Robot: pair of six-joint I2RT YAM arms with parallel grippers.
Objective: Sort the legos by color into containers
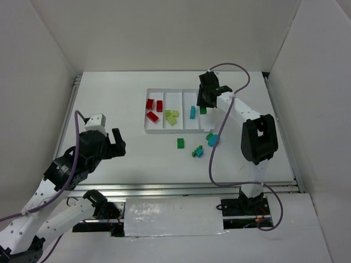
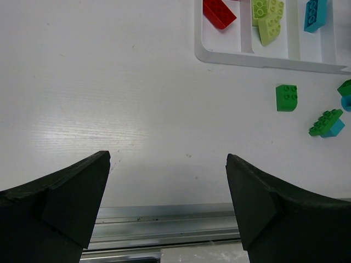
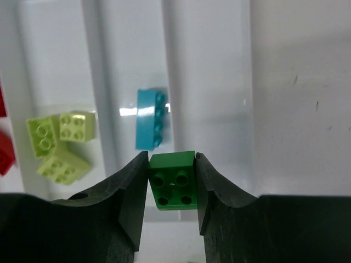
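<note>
Legos (image 1: 159, 106) in red, yellow-green, cyan and green, partly sorted into a white tray (image 1: 148, 129) at the far middle of the table (image 1: 109, 98), partly loose on the near side of it. Tray divided into four long compartments side by side. Leftmost compartment: three red bricks (image 1: 152, 116). Second: three yellow-green bricks (image 1: 172, 116), bunched and touching. Third: one cyan brick (image 1: 193, 112), alone. Over the rightmost compartment, right gripper (image 1: 203, 107) closed on a green brick (image 3: 173, 186), one finger flat against each side, studded face toward the wrist camera; held well above the tray floor. Loose on the table, near the tray's near wall: a green piece (image 1: 180, 143) with one rounded corner; nearer and to its right, a green-and-cyan pair (image 1: 197, 152), long green brick touching a cyan one; farther right, just beside the tray's near right corner, a cyan and green cluster (image 1: 212, 139). Left gripper (image 1: 119, 143) well apart at the near left, jaws spread wide, gripping nothing, only bare table between the fingers.
</note>
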